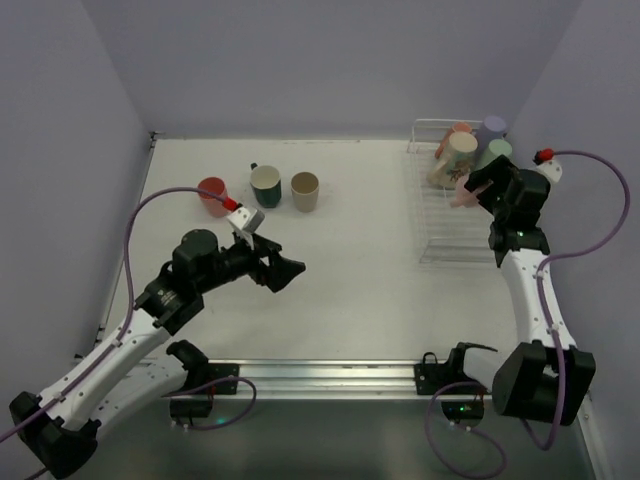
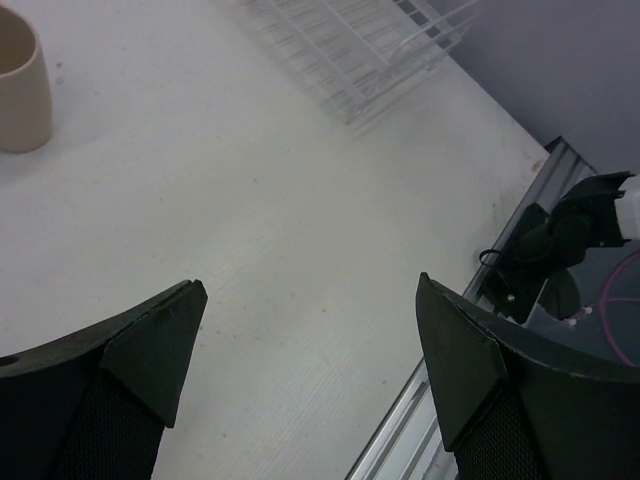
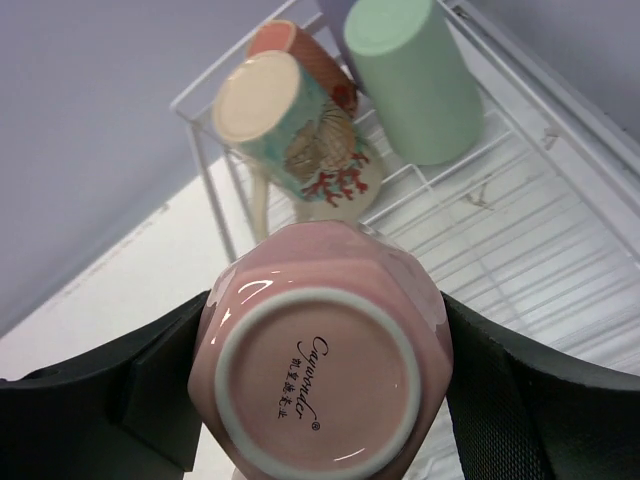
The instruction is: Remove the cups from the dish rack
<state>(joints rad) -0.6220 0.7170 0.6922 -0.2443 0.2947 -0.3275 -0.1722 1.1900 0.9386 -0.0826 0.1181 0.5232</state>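
tan cup (image 2: 18, 85): cut off left | dish rack (image 2: 345, 60): cut off top | salmon cup (image 3: 320, 62): half behind cream cup (image 3: 300, 140)

A wide strip of bare tabletop (image 1: 360, 250) runs between three cups on the left and the dish rack (image 1: 447, 235) on the right. A hand could pass there.

The red cup (image 1: 212, 190), dark green cup (image 1: 266, 185) and tan cup (image 1: 305, 190) stand in a row with small gaps between them.

The near half of the dish rack is bare wire. Its far end is crowded. The cream cup (image 3: 300, 130), light green cup (image 3: 410, 80), salmon cup (image 3: 300, 45) and lavender cup (image 1: 494, 126) sit packed together there.

The pink cup (image 3: 315, 400) fills the right hand (image 3: 320, 350), just beside the cream cup.
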